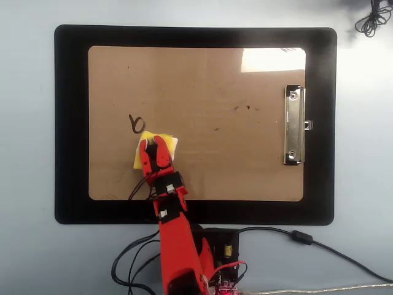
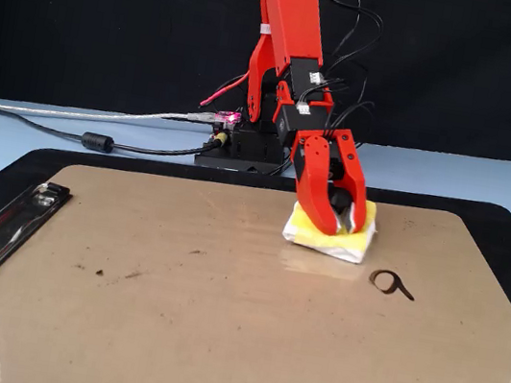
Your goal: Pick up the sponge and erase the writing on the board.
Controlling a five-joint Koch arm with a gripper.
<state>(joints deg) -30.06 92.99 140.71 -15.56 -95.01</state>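
The gripper was clenched on the sponge, pressing it flat on the board near the arm's base. One loop of writing remained just beside the sponge, uncovered.

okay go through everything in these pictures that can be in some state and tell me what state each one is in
claw: shut on the sponge, pressing it to the board
sponge: gripped, flat on the board
writing: one loop-shaped mark left, uncovered, beside the sponge
board: flat on the black mat, a few small dark specks
clip: closed, holding nothing
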